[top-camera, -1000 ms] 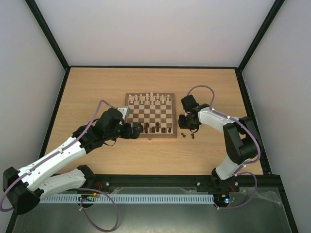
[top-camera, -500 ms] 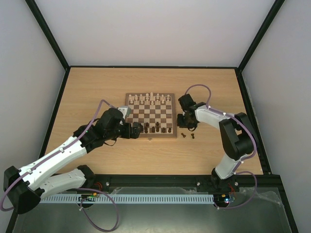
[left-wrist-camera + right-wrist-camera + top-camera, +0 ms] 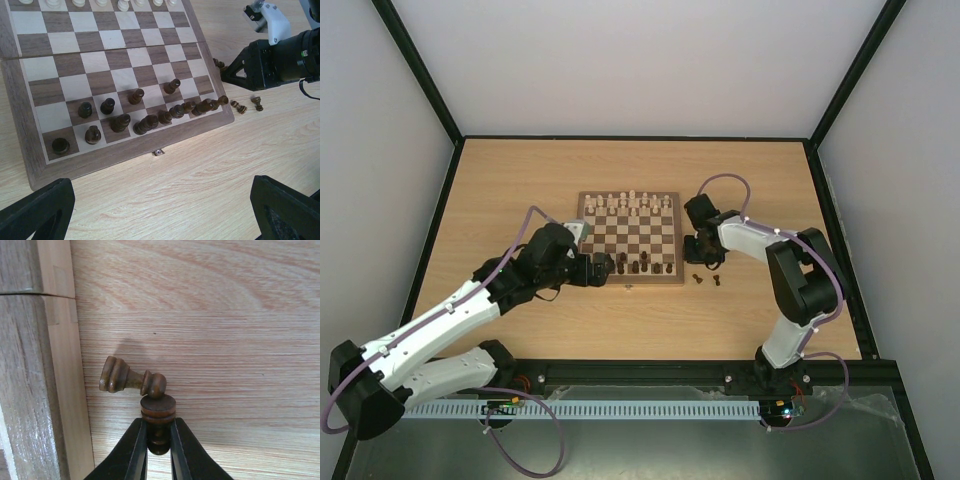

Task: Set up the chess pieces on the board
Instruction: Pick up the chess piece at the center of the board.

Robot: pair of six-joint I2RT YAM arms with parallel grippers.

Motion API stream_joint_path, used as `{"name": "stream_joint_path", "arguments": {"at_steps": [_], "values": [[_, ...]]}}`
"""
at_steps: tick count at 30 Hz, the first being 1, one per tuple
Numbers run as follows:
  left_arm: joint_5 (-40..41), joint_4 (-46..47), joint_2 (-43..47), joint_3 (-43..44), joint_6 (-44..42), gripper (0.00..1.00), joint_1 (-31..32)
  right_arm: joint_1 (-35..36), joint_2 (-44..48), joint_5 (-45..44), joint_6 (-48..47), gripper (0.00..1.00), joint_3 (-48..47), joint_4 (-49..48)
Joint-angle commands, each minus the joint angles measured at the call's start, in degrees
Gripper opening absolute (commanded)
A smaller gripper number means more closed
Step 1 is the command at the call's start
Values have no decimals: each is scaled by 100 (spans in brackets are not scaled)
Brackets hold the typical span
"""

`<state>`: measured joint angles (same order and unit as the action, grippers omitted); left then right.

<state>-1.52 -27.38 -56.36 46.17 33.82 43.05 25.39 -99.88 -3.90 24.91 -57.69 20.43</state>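
The right gripper point(image 3: 158, 429) is just right of the board point(image 3: 25, 365), near its near-right corner. Its black, smooth fingers point(image 3: 131, 450) are pressed on a held pawn point(image 3: 158, 407) of dark, turned wood. The long axis of this pawn runs along the fingers, and its broad ringed end sticks out past the tips. A lying pawn point(image 3: 130, 377) is on its side on the table point(image 3: 225, 315), which is pale with fine straight grain. Its ringed base points left to the board's frame and its round head points right, seeming to touch the held pawn.

The left gripper point(image 3: 162, 200) is spread wide, near the board's near-left part. Most of the other dark chess pieces point(image 3: 150, 119) stand crowded on the two near rows of matt checkered squares.
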Motion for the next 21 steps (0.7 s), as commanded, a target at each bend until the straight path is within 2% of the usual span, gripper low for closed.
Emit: {"name": "stream_joint_path", "arguments": {"at_steps": [1, 6, 12, 17, 21], "values": [[-66, 110, -51, -74, -61, 99, -42, 62, -169, -80, -30, 11, -63, 150], [-115, 74, -49, -31, -105, 99, -51, 142, 242, -116, 42, 8, -58, 341], [-367, -172, 52, 65, -271, 99, -124, 399, 1519, 118, 143, 8, -55, 944], [-851, -360, 411, 90, -393, 99, -165, 599, 2600, 959, 95, 9, 20, 1461], [-1874, -214, 944, -104, -379, 99, -190, 757, 3419, 2115, 28, 10, 219, 1641]]}}
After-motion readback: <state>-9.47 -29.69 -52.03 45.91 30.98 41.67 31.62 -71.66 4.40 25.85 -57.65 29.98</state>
